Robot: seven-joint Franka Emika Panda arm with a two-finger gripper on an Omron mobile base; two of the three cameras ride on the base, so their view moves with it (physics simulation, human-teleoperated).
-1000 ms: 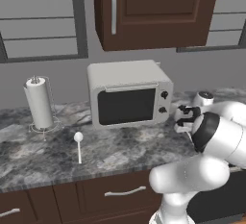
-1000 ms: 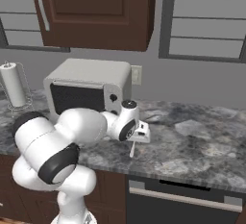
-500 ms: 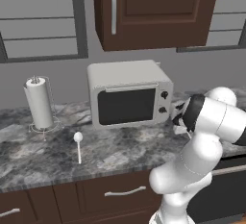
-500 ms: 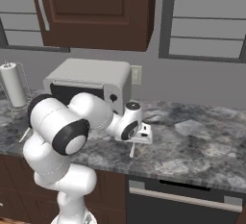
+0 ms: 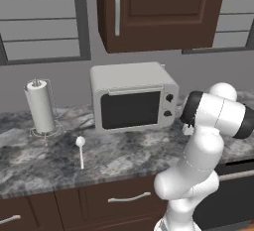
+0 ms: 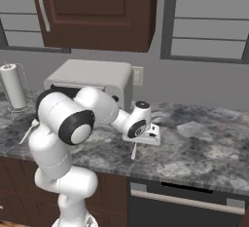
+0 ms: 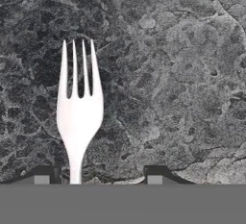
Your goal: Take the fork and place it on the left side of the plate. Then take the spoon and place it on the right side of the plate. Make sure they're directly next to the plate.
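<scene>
Currently the fork lies with its handle between the open gripper's fingers, tines pointing away over the grey marbled counter; the spoon is seen lying left of the microwave, near the paper towel roll

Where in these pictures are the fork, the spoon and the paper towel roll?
fork (image 7: 79,115): hand view, on its neck below the tines.
spoon (image 5: 80,141): left base view, on its round bowl.
paper towel roll (image 5: 41,106): left base view, on its white side.
</scene>
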